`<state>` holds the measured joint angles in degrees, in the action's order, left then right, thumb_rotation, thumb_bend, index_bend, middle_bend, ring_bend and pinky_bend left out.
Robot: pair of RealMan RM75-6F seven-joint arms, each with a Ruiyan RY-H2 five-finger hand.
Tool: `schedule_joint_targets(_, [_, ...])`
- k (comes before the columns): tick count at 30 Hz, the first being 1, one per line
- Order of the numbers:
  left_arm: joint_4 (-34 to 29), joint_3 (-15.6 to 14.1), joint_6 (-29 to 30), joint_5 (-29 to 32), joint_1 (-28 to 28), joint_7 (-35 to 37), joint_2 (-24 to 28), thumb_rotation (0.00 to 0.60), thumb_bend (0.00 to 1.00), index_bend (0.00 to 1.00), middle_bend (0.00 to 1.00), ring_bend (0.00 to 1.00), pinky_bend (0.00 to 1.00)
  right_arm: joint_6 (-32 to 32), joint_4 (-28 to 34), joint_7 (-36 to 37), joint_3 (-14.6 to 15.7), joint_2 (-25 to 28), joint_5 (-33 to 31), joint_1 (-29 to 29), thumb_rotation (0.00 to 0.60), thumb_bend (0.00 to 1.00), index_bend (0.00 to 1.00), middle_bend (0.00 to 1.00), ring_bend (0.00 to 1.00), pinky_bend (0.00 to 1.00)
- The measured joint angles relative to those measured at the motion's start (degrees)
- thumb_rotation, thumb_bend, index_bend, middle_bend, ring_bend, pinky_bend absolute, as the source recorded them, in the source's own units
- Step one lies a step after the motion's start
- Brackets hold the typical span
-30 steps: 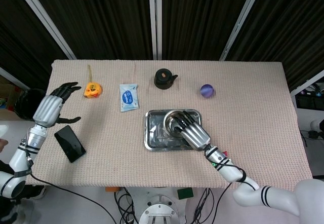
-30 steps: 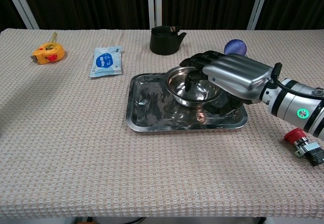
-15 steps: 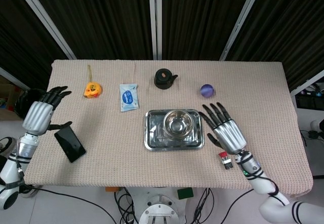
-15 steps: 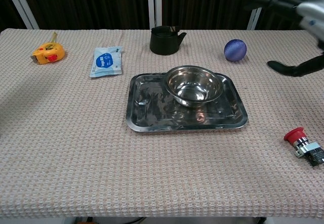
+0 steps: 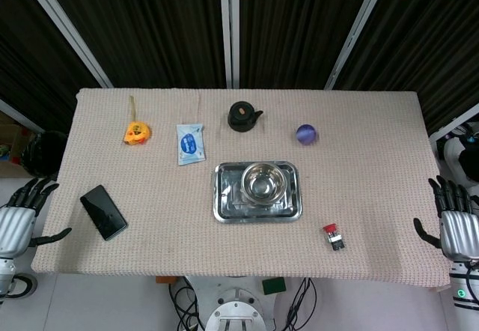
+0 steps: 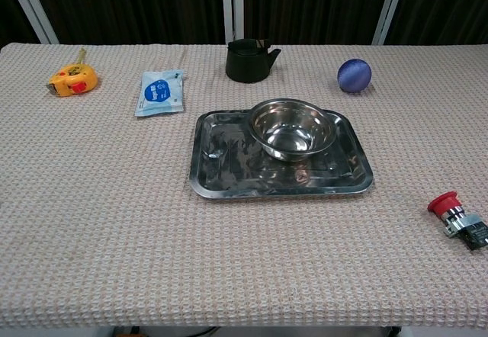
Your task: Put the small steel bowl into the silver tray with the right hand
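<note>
The small steel bowl (image 5: 260, 181) (image 6: 294, 129) sits upright inside the silver tray (image 5: 228, 205) (image 6: 229, 175), in its far right part. My right hand (image 5: 456, 222) hangs off the table's right edge, fingers spread, holding nothing. Off the left edge is my left hand (image 5: 16, 219), also with fingers apart and empty. Neither hand appears in the chest view.
A black phone (image 5: 103, 211) lies near the left edge. At the back are a yellow tape measure (image 5: 135, 132) (image 6: 71, 78), a wipes packet (image 5: 190, 143) (image 6: 159, 92), a black pot (image 5: 242, 116) (image 6: 248, 60) and a purple ball (image 5: 305, 134) (image 6: 354, 75). A red button (image 5: 333, 236) (image 6: 456, 216) lies front right.
My right hand let go of the bowl in the tray, then drew back off the table's right edge. My left hand withdrew past the left edge.
</note>
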<state>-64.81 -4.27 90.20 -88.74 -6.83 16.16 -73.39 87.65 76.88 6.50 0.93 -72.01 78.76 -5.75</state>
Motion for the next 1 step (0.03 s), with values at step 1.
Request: schedule_joint_targets(1, [0.1,0.0,0.1,-0.2,0.2,0.2,0.0,0.421,0.09,0.12,0.07,0.02,0.15,-0.5,-0.3,0.0,0.0,0.1,-0.4,0.3,0.600,0.30,0.00,0.00,0.00,0.00])
